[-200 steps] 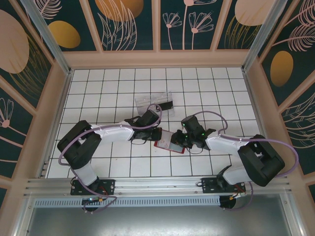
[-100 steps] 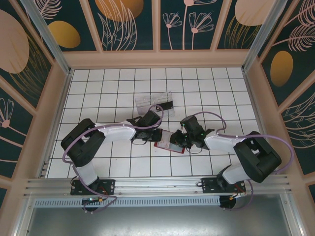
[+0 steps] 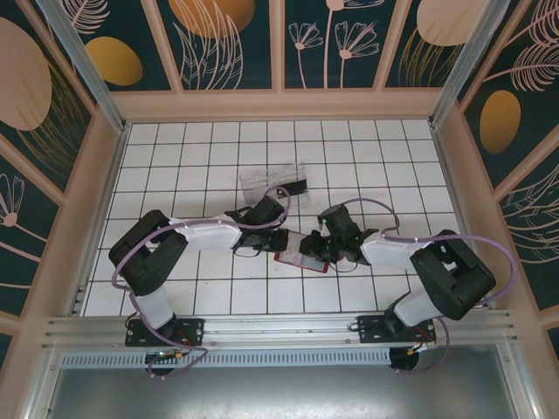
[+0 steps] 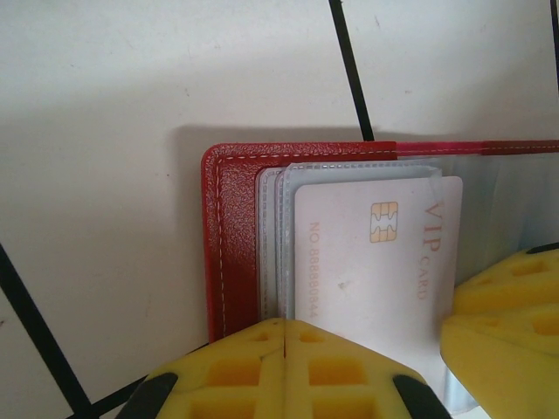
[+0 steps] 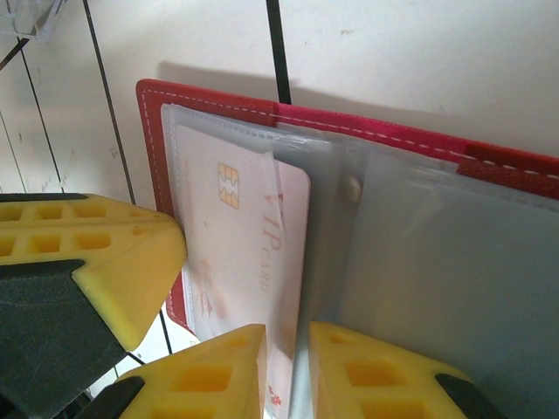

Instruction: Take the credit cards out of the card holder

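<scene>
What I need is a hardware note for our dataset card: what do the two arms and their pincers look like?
Both the left arm and right arm have white links between bulky black joints, with thin purple cables looping alongside. The left pincer and right pincer carry yellow fingers moulded with square recesses, on black mounts.

- Top external: you look from above and behind the arm bases (image 3: pixel 166 332), down onto the tiled table (image 3: pixel 218 297). You stand far enough back to take in both arms and the side walls (image 3: pixel 279 52).
- Left wrist: you sit very close over one corner of the red card holder (image 4: pixel 231 244), facing down, with the camera's own yellow fingers (image 4: pixel 244 367) along the bottom edge.
- Right wrist: just as close, facing down on the opened card holder (image 5: pixel 218 100) from another side.
- Shared: both wrist views catch the same pale card (image 4: pixel 376 262) (image 5: pixel 244 236). The top view shows the card holder (image 3: pixel 306 262) small, mid-table.
</scene>
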You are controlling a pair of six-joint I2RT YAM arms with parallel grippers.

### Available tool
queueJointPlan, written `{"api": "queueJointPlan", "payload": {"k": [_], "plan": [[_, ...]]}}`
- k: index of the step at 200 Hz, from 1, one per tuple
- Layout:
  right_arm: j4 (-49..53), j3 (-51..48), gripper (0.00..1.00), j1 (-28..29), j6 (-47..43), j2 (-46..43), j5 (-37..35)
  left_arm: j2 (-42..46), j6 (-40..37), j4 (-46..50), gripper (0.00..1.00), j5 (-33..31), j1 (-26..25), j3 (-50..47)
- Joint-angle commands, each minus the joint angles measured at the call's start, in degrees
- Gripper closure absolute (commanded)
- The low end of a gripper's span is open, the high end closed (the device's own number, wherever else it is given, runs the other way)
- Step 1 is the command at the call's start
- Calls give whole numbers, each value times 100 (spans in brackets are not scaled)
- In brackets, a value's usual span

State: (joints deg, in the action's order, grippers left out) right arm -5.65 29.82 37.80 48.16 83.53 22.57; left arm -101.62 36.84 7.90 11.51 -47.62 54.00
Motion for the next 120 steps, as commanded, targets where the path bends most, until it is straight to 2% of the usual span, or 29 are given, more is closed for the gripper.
{"api": "queueJointPlan", "payload": {"k": [1, 44, 120], "plan": [[-139, 42, 79, -49, 1, 77, 28, -122, -89, 221, 100, 60, 23, -64], [-511, -138, 80, -46, 120, 120, 120, -130, -50, 189, 100, 88, 17, -102], [-1927, -953, 82, -52, 581, -175, 318, -102, -44, 229, 100, 71, 23, -132]]}}
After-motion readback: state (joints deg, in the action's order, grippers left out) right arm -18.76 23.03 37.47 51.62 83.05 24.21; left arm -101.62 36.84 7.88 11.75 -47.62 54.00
